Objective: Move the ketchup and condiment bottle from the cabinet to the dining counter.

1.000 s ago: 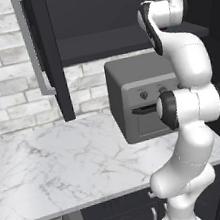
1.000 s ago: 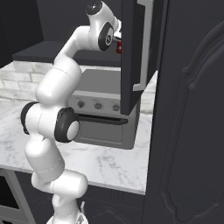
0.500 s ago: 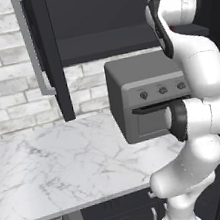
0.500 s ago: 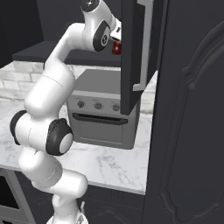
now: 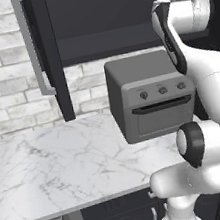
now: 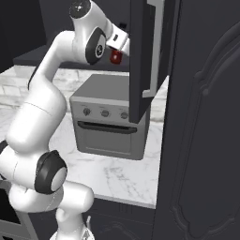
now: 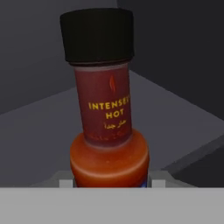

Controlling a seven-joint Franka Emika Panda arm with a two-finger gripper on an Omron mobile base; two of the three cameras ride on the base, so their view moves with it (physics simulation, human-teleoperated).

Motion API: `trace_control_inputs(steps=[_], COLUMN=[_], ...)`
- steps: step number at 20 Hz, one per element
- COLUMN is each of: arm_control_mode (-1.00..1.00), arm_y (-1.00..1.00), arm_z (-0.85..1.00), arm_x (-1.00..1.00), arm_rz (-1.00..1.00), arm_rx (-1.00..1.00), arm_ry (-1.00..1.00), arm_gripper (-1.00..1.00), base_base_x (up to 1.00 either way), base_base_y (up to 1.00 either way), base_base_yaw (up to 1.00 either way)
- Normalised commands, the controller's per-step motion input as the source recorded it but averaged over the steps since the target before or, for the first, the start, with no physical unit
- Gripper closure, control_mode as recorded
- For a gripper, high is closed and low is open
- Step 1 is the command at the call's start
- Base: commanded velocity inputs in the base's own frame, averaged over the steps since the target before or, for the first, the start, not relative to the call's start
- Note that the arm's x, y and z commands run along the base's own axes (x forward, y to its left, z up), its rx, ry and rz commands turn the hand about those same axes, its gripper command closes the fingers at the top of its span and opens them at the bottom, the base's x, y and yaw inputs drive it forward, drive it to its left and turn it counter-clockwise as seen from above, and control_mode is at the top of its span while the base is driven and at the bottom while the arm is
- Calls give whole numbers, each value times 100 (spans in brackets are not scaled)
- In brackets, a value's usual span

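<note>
- Change: since a second ago we see arm elbow swing out; gripper [image 6: 120,46] draws back and down from cabinet [image 6: 140,56] mouth, red item with it.
- Meaning: we judge condiment bottle [image 7: 107,131] lifted off shelf, extraction under way; carry to dining counter pending.
- Jaws: narrow, clamped on bottle middle.
- Bottle location: in gripper, upright, just outside cabinet, above toaster oven [image 5: 151,100].
- Count: condiment bottle 1; toaster oven 1, knobs 3; marble counter [image 5: 55,166] 1.
</note>
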Motion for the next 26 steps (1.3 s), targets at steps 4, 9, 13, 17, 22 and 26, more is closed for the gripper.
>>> trace_control_inputs(steps=[4, 9, 13, 17, 22, 26], arm_control_mode=[-100, -100, -100, -100, -100, -100], arm_y=[25, 24, 26, 24, 20, 17], arm_z=[0, 0, 0, -4, -14, -22], arm_x=[-66, -65, -68, -71, -67, -57], arm_rz=[0, 0, 0, 0, -2, -11], arm_rx=[0, 0, -5, -9, -7, -10], arm_ry=[-3, 0, 0, -2, -1, -1], arm_gripper=[100, 100, 100, 100, 100, 100], base_base_x=[0, 0, 0, 0, 0, 0], base_base_y=[0, 0, 0, 0, 0, 0], base_base_yaw=[0, 0, 0, 0, 0, 0])
